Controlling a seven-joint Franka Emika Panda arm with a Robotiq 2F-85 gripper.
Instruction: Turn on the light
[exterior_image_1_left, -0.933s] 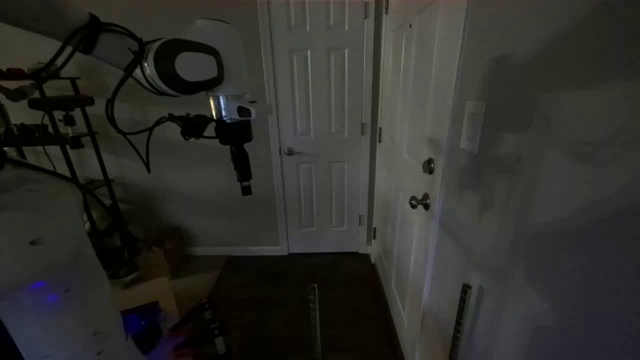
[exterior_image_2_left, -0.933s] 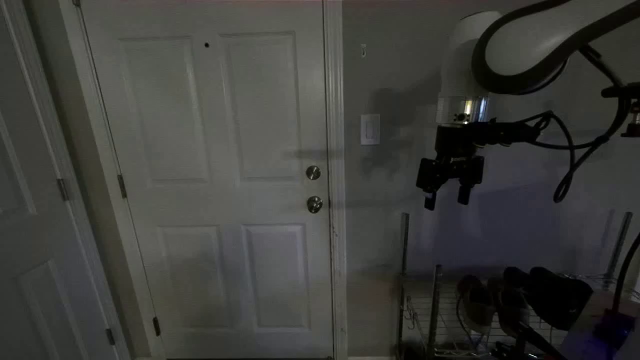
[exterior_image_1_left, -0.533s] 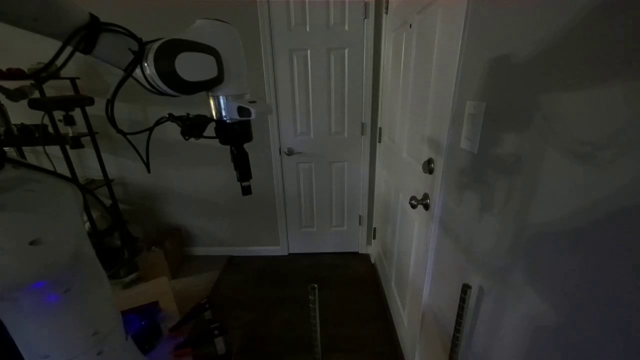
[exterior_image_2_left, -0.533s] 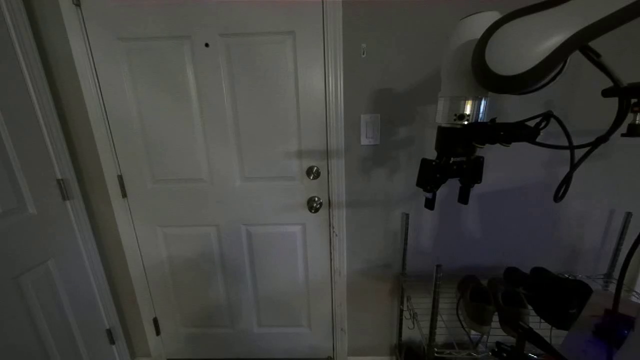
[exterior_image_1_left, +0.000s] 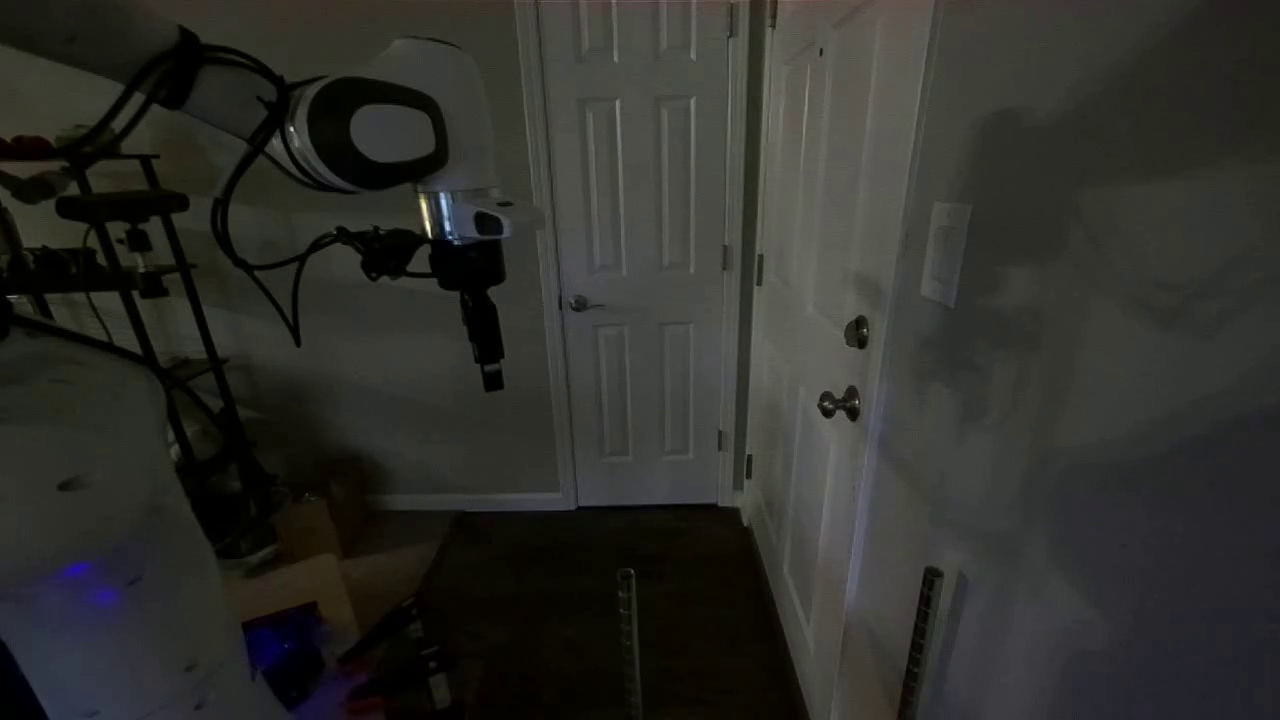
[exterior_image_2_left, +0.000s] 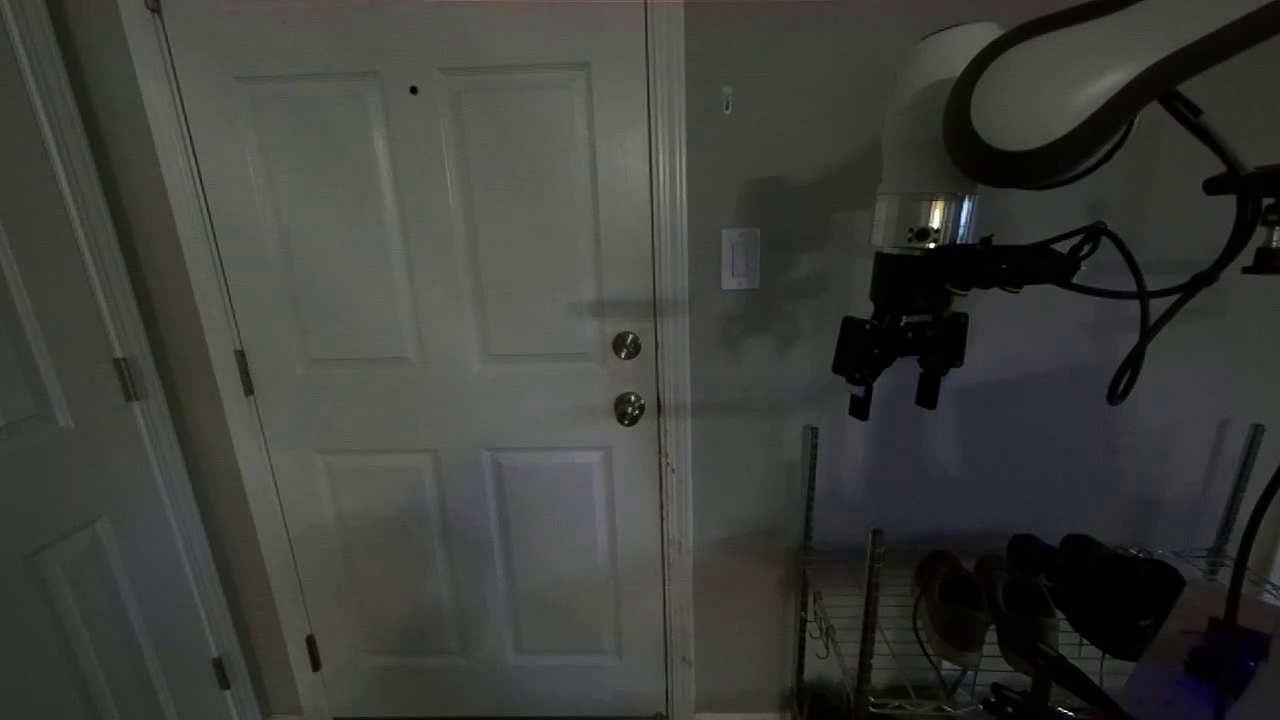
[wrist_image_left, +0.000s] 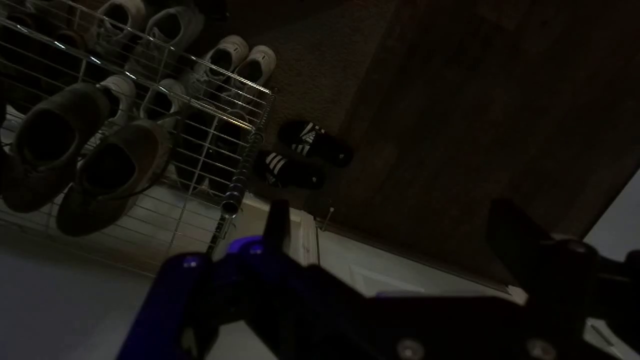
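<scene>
The light switch is a small pale upright plate on the grey wall, seen in both exterior views (exterior_image_1_left: 945, 254) (exterior_image_2_left: 740, 259). It is right of the white door. My gripper (exterior_image_2_left: 893, 398) points down, with its two dark fingers apart and nothing between them. It also shows side-on in an exterior view (exterior_image_1_left: 492, 378) and along the bottom of the wrist view (wrist_image_left: 390, 215). In the views it hangs apart from the switch, with its fingertips lower than the plate. The switch does not show in the wrist view. No lamp is in view, and the room is dark.
The white door (exterior_image_2_left: 430, 400) has a round knob (exterior_image_2_left: 629, 409) and a lock above it. A wire rack (exterior_image_2_left: 840, 630) with shoes (exterior_image_2_left: 955, 615) stands below the gripper. Black sandals (wrist_image_left: 315, 142) lie on the floor. A second door (exterior_image_1_left: 640, 290) stands beside the first.
</scene>
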